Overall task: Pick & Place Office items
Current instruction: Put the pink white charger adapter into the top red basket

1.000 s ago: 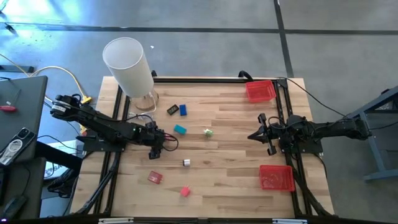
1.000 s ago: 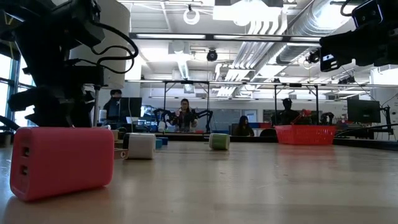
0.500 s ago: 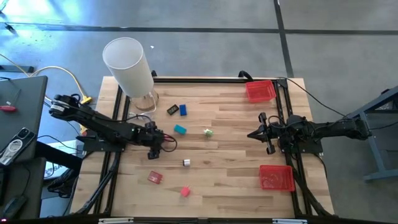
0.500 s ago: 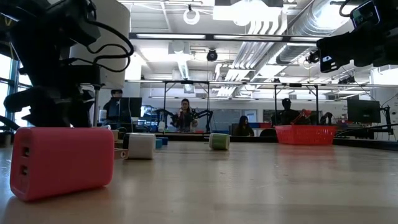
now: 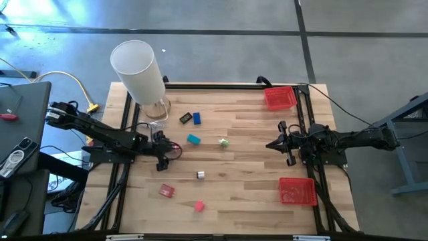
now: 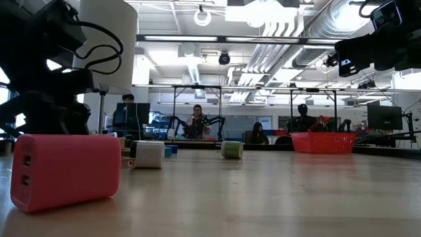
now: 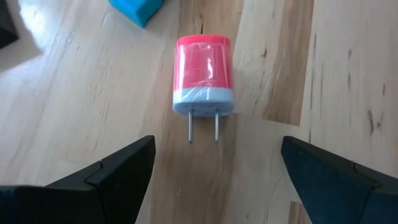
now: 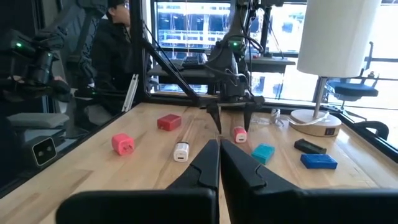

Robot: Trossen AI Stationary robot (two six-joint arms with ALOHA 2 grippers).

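Red plug adapter (image 7: 204, 73): glossy red body, pale blue-white end cap, two metal prongs. Lies flat on the wooden table (image 5: 254, 194), left-centre, just beside the teal piece (image 5: 193, 139). Left gripper (image 5: 162, 148) hangs directly over it, fingers spread wide, one to each side, not touching.

Other items scattered on the left half: blue piece (image 5: 196, 118) and black piece (image 5: 185, 118) near the white cylinder (image 5: 138, 70), green piece (image 5: 223, 142) mid-table, white piece (image 5: 200, 175), red block (image 5: 166, 191), pink piece (image 5: 198, 206) nearest the front edge.

Right gripper (image 5: 271, 144) pressed shut, parked between the two red trays (image 5: 280, 98), holding nothing.

Change from a second ago: left arm has pulled back toward the left edge; its gripper sat nearer the teal piece before. Items unmoved. Right arm unchanged.

View differences: only the left wrist view shows the adapter's prongs and cap; from overhead the gripper hides it. The right wrist view shows the left gripper's fingers (image 8: 249, 112) straddling the adapter from across the table. The low view is filled by the pink piece up close and shows people seated in the room behind.
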